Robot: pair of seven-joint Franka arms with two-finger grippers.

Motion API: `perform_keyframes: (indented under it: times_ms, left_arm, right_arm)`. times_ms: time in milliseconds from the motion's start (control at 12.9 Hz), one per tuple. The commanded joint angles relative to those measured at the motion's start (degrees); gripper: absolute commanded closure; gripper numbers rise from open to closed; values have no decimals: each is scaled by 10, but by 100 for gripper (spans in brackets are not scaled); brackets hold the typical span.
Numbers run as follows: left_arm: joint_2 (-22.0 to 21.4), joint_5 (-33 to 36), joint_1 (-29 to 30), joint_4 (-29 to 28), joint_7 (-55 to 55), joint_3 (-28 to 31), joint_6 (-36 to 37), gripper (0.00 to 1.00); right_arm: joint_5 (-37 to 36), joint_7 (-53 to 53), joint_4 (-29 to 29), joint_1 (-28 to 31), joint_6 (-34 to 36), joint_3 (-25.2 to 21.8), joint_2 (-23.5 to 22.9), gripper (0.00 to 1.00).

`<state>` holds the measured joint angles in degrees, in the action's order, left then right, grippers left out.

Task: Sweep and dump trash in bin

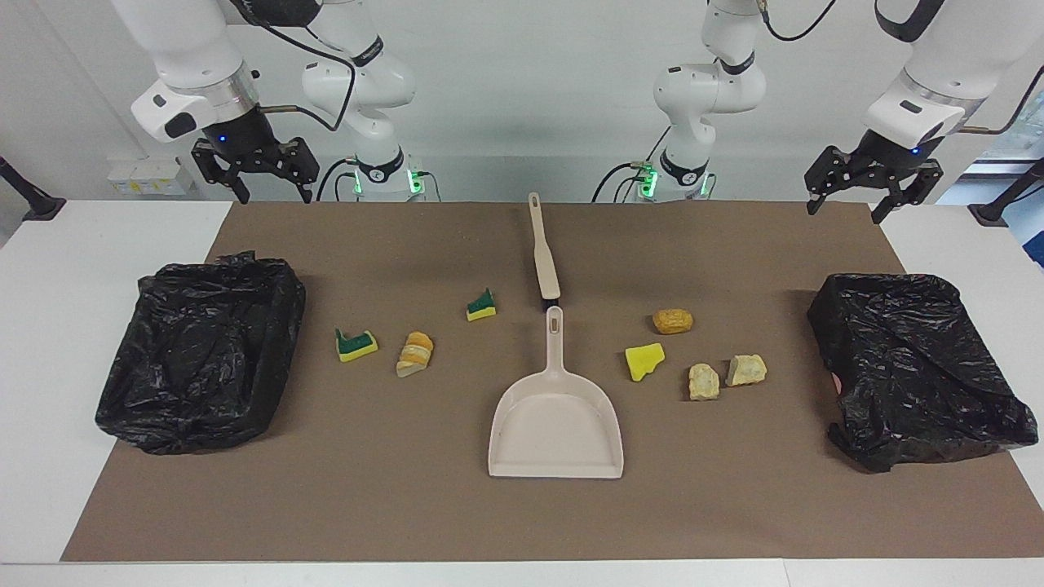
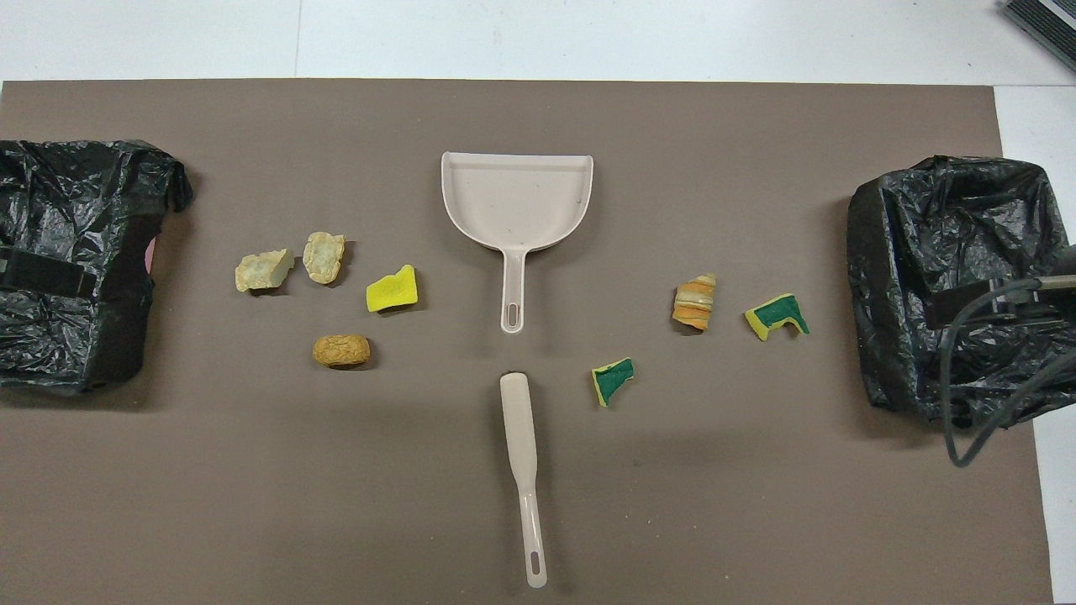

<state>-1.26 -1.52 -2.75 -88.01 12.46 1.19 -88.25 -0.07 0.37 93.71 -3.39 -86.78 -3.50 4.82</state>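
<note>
Several trash scraps lie on the brown mat on either side of the beige dustpan (image 1: 556,424) (image 2: 517,202). Toward the right arm's end are two green-backed sponge bits (image 1: 356,345) (image 1: 481,306) and a striped bread chunk (image 1: 415,353). Toward the left arm's end are a yellow sponge bit (image 1: 643,360), an orange-brown chunk (image 1: 672,320) and two pale chunks (image 1: 704,381) (image 1: 746,369). The brush (image 1: 542,253) (image 2: 521,454) lies in line with the dustpan's handle, nearer the robots. A black-lined bin (image 1: 204,350) (image 1: 913,367) stands at each end. My right gripper (image 1: 275,194) and left gripper (image 1: 844,210) hang open and empty over the bins.
The brown mat (image 1: 522,514) covers most of the white table. A grey cable (image 2: 967,395) of the right arm hangs over the bin at that arm's end in the overhead view. A dark stand (image 1: 33,204) sits at the table's corner by the right arm.
</note>
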Motion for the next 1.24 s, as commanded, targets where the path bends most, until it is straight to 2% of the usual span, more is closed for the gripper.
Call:
perform_keyframes:
  times_ms: [0, 309, 541, 1160]
  left_arm:
    - [-6, -4, -16, -3, -5, -8, 10, 0]
    - [-31, -5, -87, -38, -60, -10, 4, 0]
    - [-66, -6, -161, -123, -111, -11, -6, 0]
    - [-87, -9, -358, -305, -353, -13, -183, 0]
  right_arm:
    - [12, 9, 21, 4, -15, 1, 15, 0]
    - [12, 12, 21, 1, -15, 2, 15, 0]
    - [12, 9, 31, 2, -15, 2, 20, 0]
    - [11, 9, 43, -4, -29, 2, 24, 0]
